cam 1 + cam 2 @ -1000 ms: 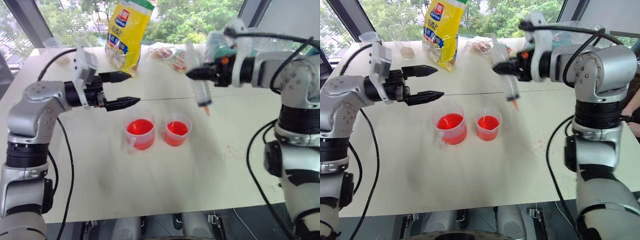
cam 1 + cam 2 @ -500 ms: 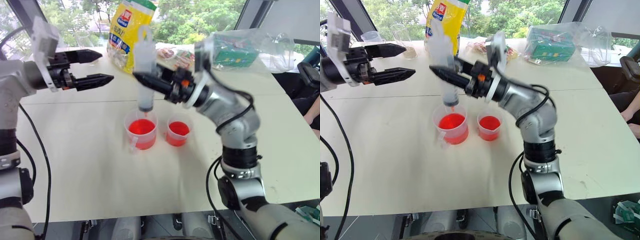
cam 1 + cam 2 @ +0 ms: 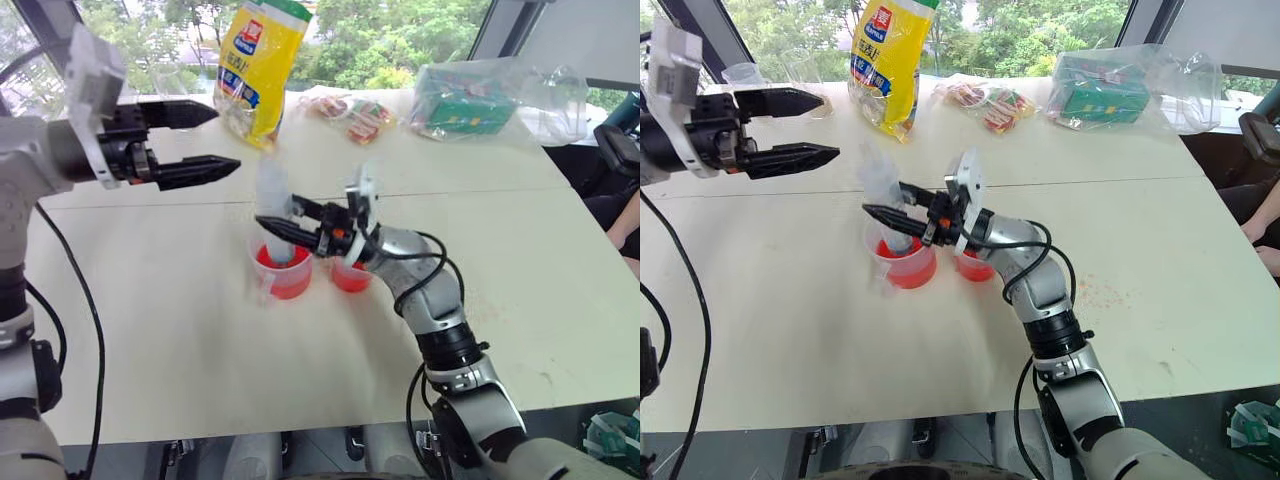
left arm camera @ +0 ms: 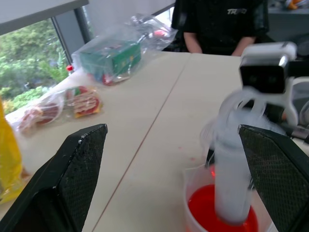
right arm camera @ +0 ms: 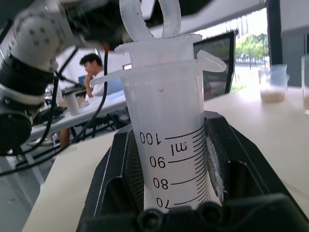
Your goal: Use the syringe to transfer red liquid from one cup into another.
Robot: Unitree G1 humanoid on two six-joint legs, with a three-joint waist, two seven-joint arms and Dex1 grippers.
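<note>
The syringe (image 3: 272, 203) stands upright, and my right gripper (image 3: 280, 222) is shut on its clear barrel. Up close the barrel (image 5: 169, 140) shows black marks between the black fingers (image 5: 118, 169). Its lower end is down inside the larger handled cup (image 3: 284, 278), at the red liquid (image 4: 205, 212). The smaller cup (image 3: 350, 277), also holding red liquid, stands just to the right, partly hidden behind my right wrist. My left gripper (image 3: 222, 138) hovers open, up and to the left of the cups, with nothing between its fingers (image 4: 77, 169).
A yellow bag (image 3: 255, 65), snack packets (image 3: 350, 112) and a clear bag with a green box (image 3: 480, 95) lie along the table's far side. Small clear cups (image 3: 740, 72) stand at the far left. A person (image 4: 217, 24) sits beyond the table.
My right gripper has carried the syringe left and down, from above the smaller cup's right side into the larger cup. The left gripper stayed open and rose a little.
</note>
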